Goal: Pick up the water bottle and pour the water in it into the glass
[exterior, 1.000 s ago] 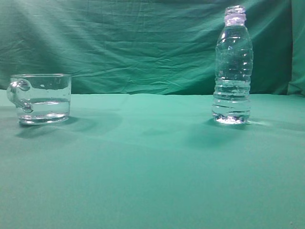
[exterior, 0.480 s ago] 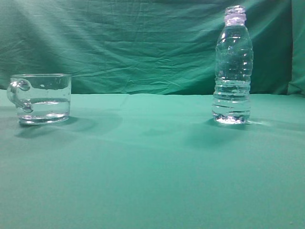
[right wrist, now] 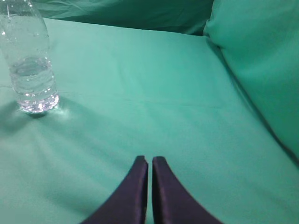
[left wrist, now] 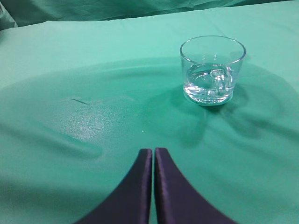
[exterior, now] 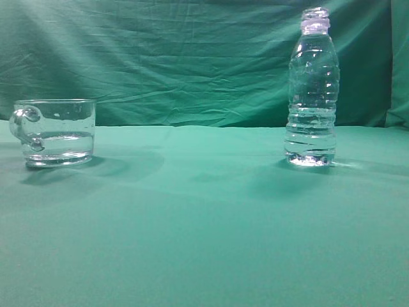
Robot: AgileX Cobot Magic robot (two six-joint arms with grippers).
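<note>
The water bottle (exterior: 312, 89) stands upright, uncapped, at the right of the exterior view, with water (exterior: 310, 131) filling its lower part. It also shows at the upper left of the right wrist view (right wrist: 29, 60). The glass (exterior: 56, 132) is a clear mug at the left, handle to the left, with some water (exterior: 61, 144) in it; it also shows in the left wrist view (left wrist: 212, 70). My left gripper (left wrist: 153, 151) is shut and empty, well short of the glass. My right gripper (right wrist: 150, 160) is shut and empty, away from the bottle. Neither gripper shows in the exterior view.
A green cloth (exterior: 204, 217) covers the table and hangs as a wrinkled backdrop (exterior: 179, 57). A raised fold of cloth (right wrist: 261, 70) rises at the right of the right wrist view.
</note>
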